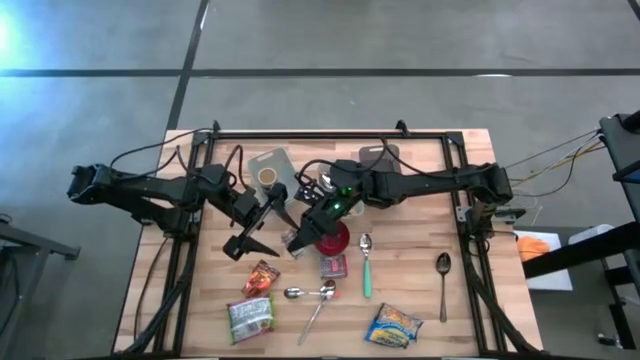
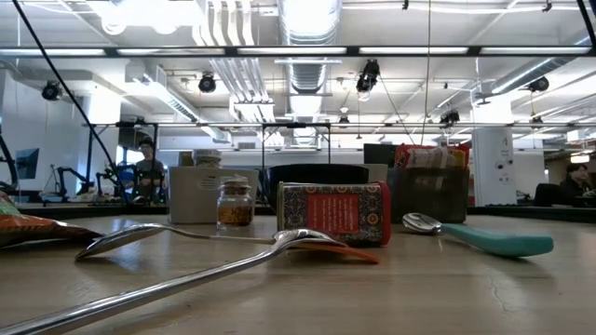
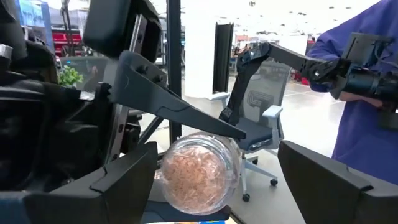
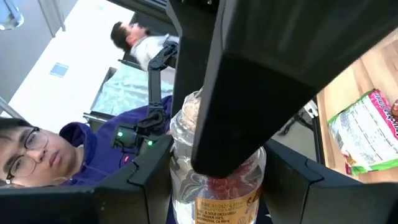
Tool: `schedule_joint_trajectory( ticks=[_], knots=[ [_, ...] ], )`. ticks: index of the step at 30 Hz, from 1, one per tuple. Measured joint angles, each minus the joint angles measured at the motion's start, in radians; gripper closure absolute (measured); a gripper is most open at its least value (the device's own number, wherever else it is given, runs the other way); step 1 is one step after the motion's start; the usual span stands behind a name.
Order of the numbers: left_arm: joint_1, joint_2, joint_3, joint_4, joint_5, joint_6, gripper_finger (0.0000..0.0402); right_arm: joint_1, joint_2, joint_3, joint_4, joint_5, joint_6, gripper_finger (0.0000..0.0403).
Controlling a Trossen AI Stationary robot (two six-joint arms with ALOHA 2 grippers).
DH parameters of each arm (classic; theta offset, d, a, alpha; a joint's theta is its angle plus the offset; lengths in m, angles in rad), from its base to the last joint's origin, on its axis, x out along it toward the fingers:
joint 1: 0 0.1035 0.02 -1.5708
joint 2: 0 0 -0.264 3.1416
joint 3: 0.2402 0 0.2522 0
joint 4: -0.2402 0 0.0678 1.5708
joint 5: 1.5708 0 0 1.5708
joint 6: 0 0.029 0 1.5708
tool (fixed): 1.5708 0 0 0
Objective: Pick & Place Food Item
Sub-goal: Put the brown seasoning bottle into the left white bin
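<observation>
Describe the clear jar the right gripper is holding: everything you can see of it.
The jar is clear, glass or plastic by its look, round-bodied, with a yellow label low on its side and pinkish-orange flakes inside. It is lifted off the table and tilted, over the middle of the table. The right gripper is shut on it, one dark finger lying across its side. The left gripper stands open beside it, fingers apart on either side of the jar's round end, not visibly touching it. No lid can be made out.

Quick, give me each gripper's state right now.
Left gripper: open, holding nothing, fingers spread either side of the jar.
Right gripper: shut on the glass jar, lifted above the table.
</observation>
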State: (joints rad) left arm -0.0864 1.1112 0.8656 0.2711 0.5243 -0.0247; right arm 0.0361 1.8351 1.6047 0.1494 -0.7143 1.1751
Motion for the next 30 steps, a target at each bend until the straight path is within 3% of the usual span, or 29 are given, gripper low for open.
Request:
schedule_joint_trajectory(
  ticks=[14,19,28,30],
  knots=[
    [0.0,0.025,0.0,0.008,0.0,0.05,0.0074,0.0,0.001,0.0,0.004,0.004,0.015,0.0216],
    [0.0,0.027,0.0,0.014,-0.003,0.05,0.0118,0.0,0.001,0.0,0.004,0.007,0.014,0.0216],
    [0.001,0.028,0.0,0.017,0.007,0.051,0.0233,0.002,0.002,-0.002,0.019,0.003,0.003,0.0216],
    [0.001,0.028,0.0,0.017,0.011,0.055,0.0236,0.002,0.002,-0.002,0.019,0.003,-0.001,0.0216]
  ],
)
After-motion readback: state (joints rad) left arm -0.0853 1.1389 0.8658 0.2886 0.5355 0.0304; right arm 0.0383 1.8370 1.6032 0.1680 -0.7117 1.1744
